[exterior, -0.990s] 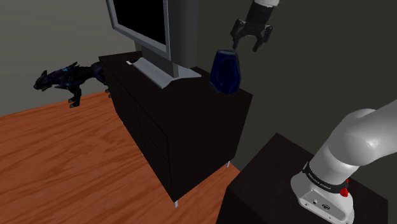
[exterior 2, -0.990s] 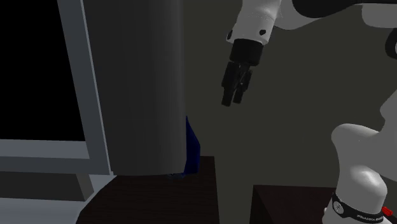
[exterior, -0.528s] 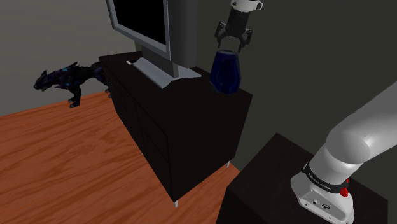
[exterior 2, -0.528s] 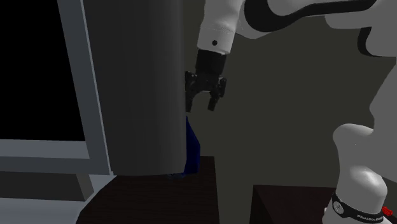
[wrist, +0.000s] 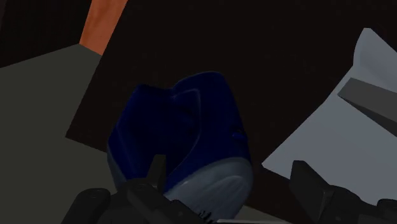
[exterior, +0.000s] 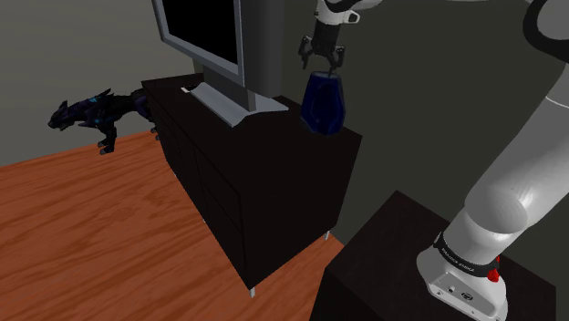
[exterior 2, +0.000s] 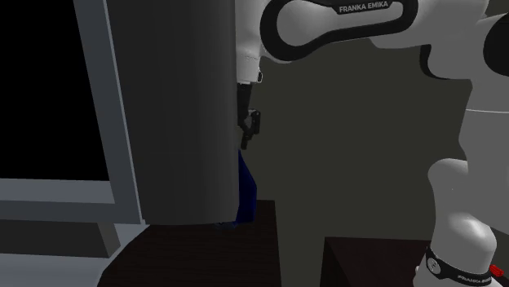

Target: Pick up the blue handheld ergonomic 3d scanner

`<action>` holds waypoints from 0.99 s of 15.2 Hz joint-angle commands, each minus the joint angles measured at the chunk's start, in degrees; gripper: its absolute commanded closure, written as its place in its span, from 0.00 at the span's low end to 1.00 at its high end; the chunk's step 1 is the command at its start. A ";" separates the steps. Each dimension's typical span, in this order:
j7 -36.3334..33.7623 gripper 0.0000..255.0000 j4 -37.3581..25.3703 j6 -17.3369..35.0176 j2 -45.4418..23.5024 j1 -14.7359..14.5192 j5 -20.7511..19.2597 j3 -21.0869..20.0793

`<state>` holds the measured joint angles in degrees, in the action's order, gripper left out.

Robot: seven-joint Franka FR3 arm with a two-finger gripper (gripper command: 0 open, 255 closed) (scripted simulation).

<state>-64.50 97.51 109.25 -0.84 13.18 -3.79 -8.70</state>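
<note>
The dark blue scanner (exterior: 325,102) stands upright on the near end of a dark dresser (exterior: 274,137). My gripper (exterior: 321,64) hangs just above its top, fingers open and pointing down. In the wrist view the scanner (wrist: 181,137) lies close below, its blue body and paler grey end beside one finger (wrist: 156,173); the other finger (wrist: 312,184) stands well apart from it. Neither finger touches it. From the second exterior view the gripper (exterior 2: 250,130) is half hidden behind the monitor's grey back, with a sliver of the scanner (exterior 2: 245,192) under it.
A grey monitor (exterior: 205,36) on its base (exterior: 228,102) stands on the dresser right beside the scanner. A dark dragon-like figure (exterior: 96,111) sits beyond the dresser's far end. Wood floor (exterior: 91,228) spreads to the shoulder view's left. My stand (exterior: 392,264) is lower right.
The gripper has swung towards the shoulder view's left and come down, from beside and above the scanner to right over its top. It stays open. The scanner has not moved.
</note>
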 commanded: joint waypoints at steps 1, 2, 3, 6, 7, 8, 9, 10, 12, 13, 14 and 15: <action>-0.61 0.00 1.22 1.50 -0.29 0.07 -0.12 0.08; -0.65 0.00 2.03 2.28 -0.26 0.08 -0.14 0.09; -0.69 0.00 2.82 3.05 -0.24 0.08 -0.15 0.09; -0.81 0.00 4.81 5.03 -0.23 0.10 -0.20 0.11; -0.81 0.00 4.79 5.03 -0.24 0.10 -0.21 0.11; -0.80 1.00 4.78 5.04 -0.27 0.10 -0.21 0.11; -0.78 1.00 4.82 5.01 -0.19 0.11 -0.19 0.12; -0.76 1.00 4.82 5.01 -0.19 0.12 -0.19 0.13; -0.70 1.00 4.86 5.01 -0.15 0.15 -0.17 0.16; -0.71 1.00 4.91 5.00 -0.09 0.15 -0.17 0.15; -0.70 1.00 4.97 5.03 -0.06 0.15 -0.16 0.15; -0.70 1.00 4.88 5.02 -0.14 0.15 -0.17 0.16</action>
<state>-65.23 102.33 114.24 -0.91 13.26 -3.93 -8.63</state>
